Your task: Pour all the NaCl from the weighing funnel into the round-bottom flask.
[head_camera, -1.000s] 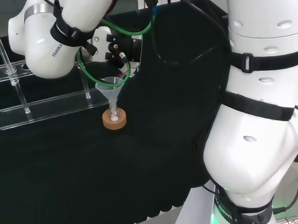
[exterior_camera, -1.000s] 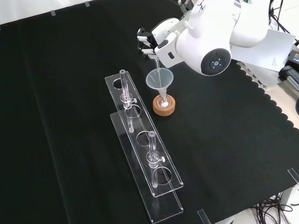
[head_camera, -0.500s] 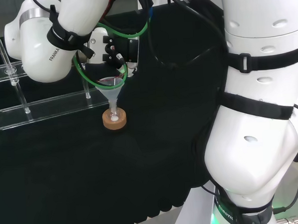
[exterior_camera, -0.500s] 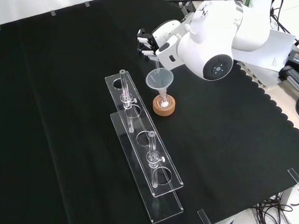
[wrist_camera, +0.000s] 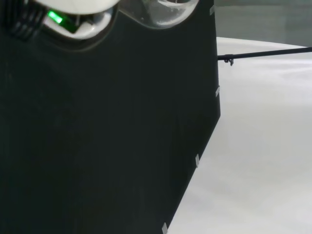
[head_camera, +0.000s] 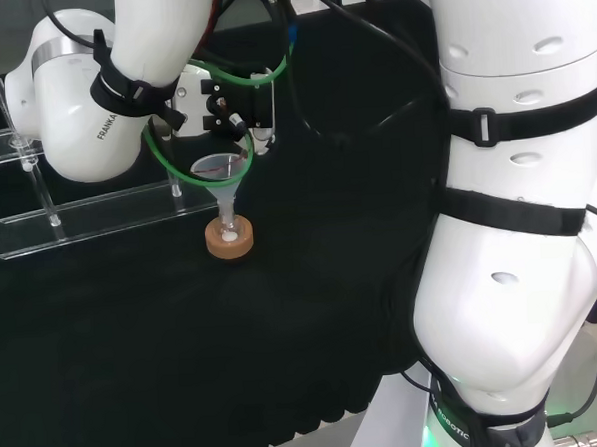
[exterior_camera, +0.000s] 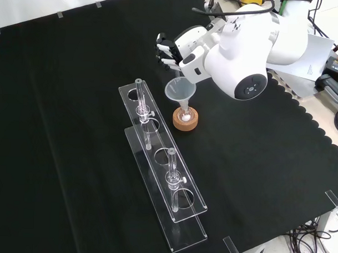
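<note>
My hand [exterior_camera: 170, 50] hovers above the funnel [exterior_camera: 180, 91] in the flask [exterior_camera: 184, 114] — fingers curled, though what they pinch I cannot tell — too clear.

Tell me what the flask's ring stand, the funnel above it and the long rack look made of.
Ring stand: cork by its look, matte tan and grainy.
Funnel: clear glass or plastic; see-through with bright rim glints, which one is open.
Rack: clear acrylic-like sheet, glossy, with pale edges and the black cloth showing through.
</note>
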Available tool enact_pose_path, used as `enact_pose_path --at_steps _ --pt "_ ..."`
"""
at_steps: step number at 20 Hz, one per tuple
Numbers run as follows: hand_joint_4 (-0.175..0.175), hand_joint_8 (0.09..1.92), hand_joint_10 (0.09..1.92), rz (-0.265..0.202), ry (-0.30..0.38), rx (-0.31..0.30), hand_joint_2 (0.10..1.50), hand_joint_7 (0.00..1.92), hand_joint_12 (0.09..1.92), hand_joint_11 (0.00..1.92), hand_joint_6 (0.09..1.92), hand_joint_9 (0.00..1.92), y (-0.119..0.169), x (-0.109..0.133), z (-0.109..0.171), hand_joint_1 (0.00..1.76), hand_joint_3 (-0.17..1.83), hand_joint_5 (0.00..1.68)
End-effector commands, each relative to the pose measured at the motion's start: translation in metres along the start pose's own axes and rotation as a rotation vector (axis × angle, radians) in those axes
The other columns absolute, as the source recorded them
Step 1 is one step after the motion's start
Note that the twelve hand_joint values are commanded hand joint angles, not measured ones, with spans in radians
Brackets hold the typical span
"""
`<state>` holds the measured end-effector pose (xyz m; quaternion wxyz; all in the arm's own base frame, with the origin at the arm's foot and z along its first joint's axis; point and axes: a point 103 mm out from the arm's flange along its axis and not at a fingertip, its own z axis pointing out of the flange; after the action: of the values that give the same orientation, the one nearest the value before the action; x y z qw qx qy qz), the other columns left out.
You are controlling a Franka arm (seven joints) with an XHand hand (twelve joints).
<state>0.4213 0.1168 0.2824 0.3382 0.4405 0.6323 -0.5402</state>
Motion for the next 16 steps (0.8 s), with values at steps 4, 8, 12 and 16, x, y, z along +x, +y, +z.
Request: enact_pose_path --at_steps 4,8,12,16 --pt "0.175 0.51 0.09 0.006 -0.007 -0.001 0.63 1.00 0.78 1.16 0.15 1.39 -0.0020 -0.0024 0.0000 1.16 0.58 1.52" --pt "0.175 0.52 0.09 0.004 -0.015 -0.002 0.63 1.00 0.78 1.16 0.15 1.39 -0.0018 -0.0015 -0.0008 1.16 0.58 1.52" --pt "0.175 0.52 0.09 0.004 -0.018 -0.003 0.63 1.00 0.78 1.16 0.15 1.39 -0.0021 -0.0019 -0.0027 1.16 0.58 1.52" --pt "0.175 0.52 0.09 0.005 -0.010 -0.002 0.63 0.99 0.78 1.16 0.15 1.39 -0.0018 -0.0017 -0.0022 1.16 0.58 1.52"
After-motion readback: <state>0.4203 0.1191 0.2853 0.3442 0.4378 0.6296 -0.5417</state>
